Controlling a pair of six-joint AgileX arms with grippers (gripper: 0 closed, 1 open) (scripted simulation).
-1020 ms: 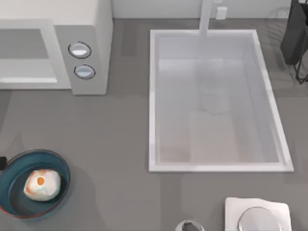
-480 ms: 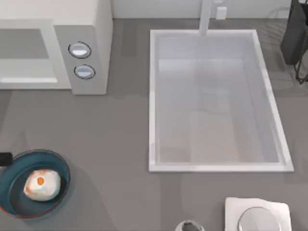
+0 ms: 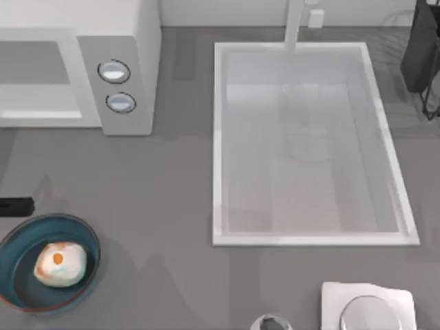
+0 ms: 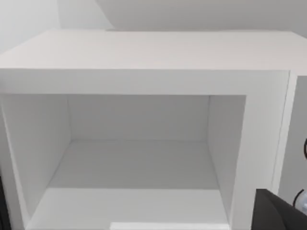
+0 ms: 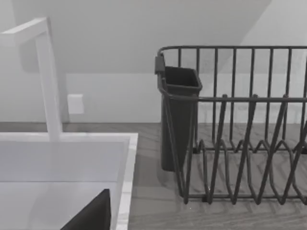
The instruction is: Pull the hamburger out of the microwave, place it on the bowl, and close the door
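I can't tell how my left gripper (image 3: 15,205) is set — just a dark tip at the table's left edge, beside the bowl (image 3: 19,237). The hamburger (image 3: 60,265) sits in that bowl. The microwave (image 3: 103,41) stands open, its cavity (image 4: 139,158) bare, 2 knobs (image 3: 114,71) showing.
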